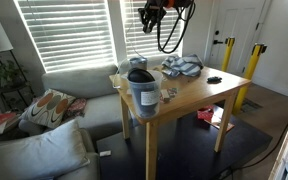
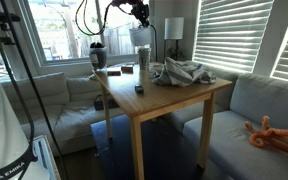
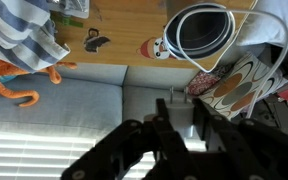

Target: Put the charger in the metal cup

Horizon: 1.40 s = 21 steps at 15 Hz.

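My gripper is shut on the white charger, whose two prongs stick out past the fingers. Its white cable loops off to the right. In both exterior views the gripper hangs high above the wooden table. The small metal cup stands on the table next to the large bluish-grey container. In the wrist view the container's round open top shows from above.
A crumpled striped cloth lies on the table. A small black object lies there too. A grey sofa borders the table, with an orange toy and a patterned pillow.
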Each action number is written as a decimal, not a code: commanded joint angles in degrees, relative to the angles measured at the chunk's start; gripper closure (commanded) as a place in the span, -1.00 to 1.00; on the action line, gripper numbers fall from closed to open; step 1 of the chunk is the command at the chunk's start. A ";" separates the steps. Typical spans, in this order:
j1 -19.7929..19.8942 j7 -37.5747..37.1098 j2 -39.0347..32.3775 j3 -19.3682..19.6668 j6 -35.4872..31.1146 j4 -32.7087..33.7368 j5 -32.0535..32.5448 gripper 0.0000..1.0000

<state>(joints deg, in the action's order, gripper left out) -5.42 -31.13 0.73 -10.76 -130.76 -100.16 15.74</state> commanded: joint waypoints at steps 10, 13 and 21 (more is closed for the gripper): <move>-1.45 6.30 -7.13 2.86 -3.32 -1.65 -3.06 0.85; -1.96 8.74 -7.62 2.47 -3.05 -1.90 -5.82 0.85; -3.18 12.67 -8.24 2.25 -5.82 -2.34 -10.56 0.85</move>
<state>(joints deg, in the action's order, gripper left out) -7.83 -20.50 -7.48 -8.93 -134.24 -101.88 7.30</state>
